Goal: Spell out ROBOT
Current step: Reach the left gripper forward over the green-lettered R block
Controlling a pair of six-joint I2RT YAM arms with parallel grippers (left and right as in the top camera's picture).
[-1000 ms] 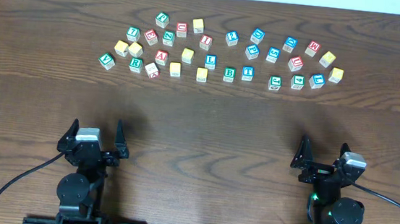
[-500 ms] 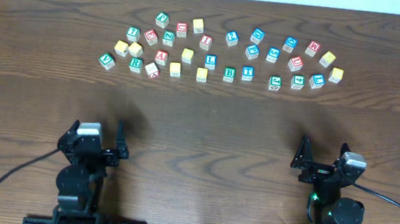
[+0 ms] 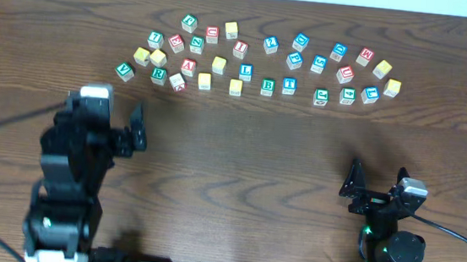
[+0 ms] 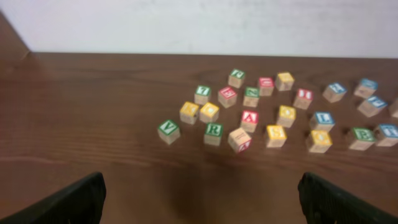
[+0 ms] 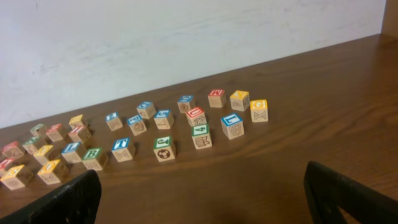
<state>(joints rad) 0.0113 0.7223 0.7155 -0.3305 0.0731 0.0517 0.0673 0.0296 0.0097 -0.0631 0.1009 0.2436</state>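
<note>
Over the left middle of the table, found the black left gripper (image 4: 199,180) spread to its widest and gripping nothing, raised over bare board and facing the cubes. Found the black right gripper (image 5: 200,171) just as wide and just as empty, set closer to the front edge and well apart from every cube. Noted matte, wedge-shaped fingers on both.

Ahead of both, saw a broad bare strip of dark brown wood-grain table (image 3: 239,165), smooth with a faint sheen, running from side to side.

Beyond that strip, near the far edge, saw a loose arc of small pale wooden cubes with coloured frames, square-cornered and mostly set apart by narrow gaps. Picked out along the arc's front row, from left to right:
- the green-framed wooden R cube (image 3: 159,75) near the left end
- a first yellow-faced wooden cube (image 3: 204,81) and a second yellow-faced wooden cube (image 3: 236,86), letters too small to read
- the green-framed wooden B cube (image 3: 267,86)
- the blue-framed wooden T cube (image 3: 289,85) just beside the B

Spotted a red-framed wooden A cube (image 3: 188,66) just behind and right of the R, and a blue-framed wooden L cube (image 3: 245,72) just behind the second yellow one.

Past the far edge, saw only a plain white wall (image 5: 186,37).
</note>
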